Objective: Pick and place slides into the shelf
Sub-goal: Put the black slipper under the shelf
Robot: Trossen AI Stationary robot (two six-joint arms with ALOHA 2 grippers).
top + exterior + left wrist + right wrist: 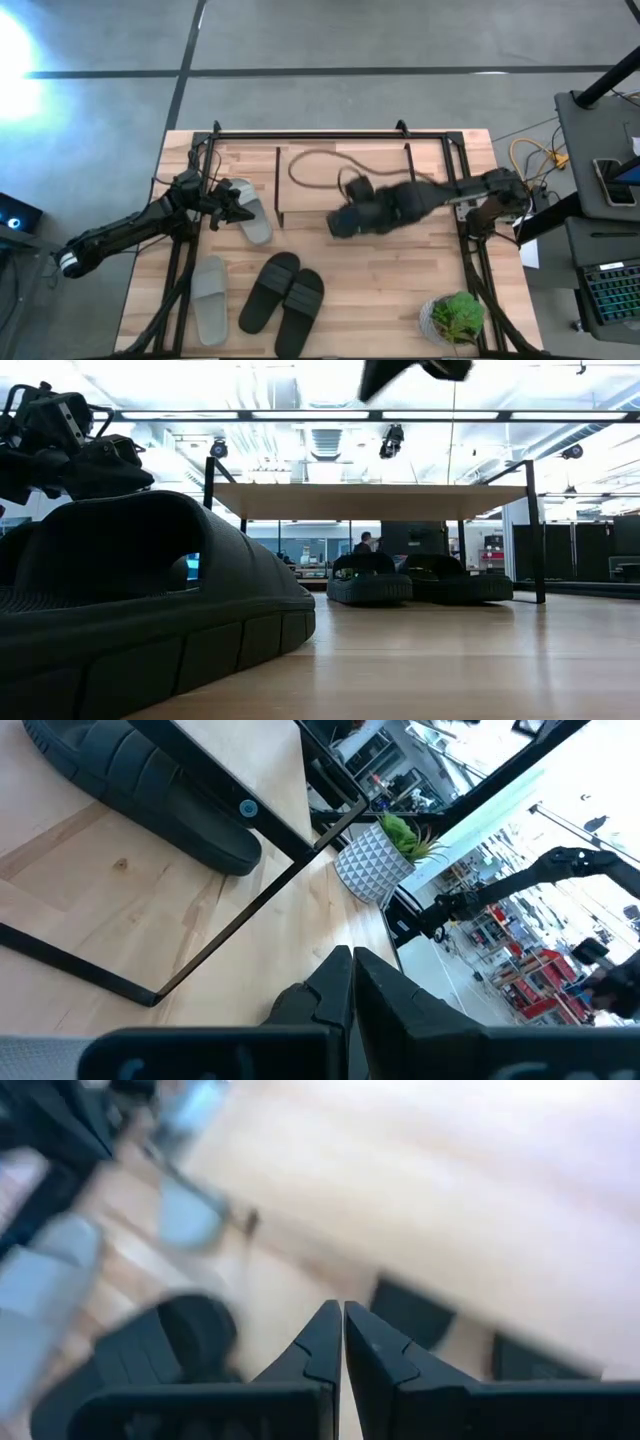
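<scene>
the right gripper hovers over the middle of the table, fingers pressed together and holding nothing, just in front of the shelf. two black slides already sit side by side under the shelf's wood top, as the low view shows. the left gripper is also pinched tight and empty, poised right beside a light grey slide near the table's left side; whether it touches the strap i cannot tell. a second grey slide lies nearer the front edge, and a pair of black slides rests next to it toward the middle, touching each other

from here the risks look fairly plain. a gripper with its fingers together cannot take a strap, so either arm coming down without opening first would likely just shove a slide across the wood. the two front black slides lie so close that grabbing one may drag the other. the shelf's thin black legs and low top leave a tight slot, so a slide carried tilted could catch the board's edge or knock those already placed. the potted plant stands at the front right corner, within the right arm's sweep
</scene>
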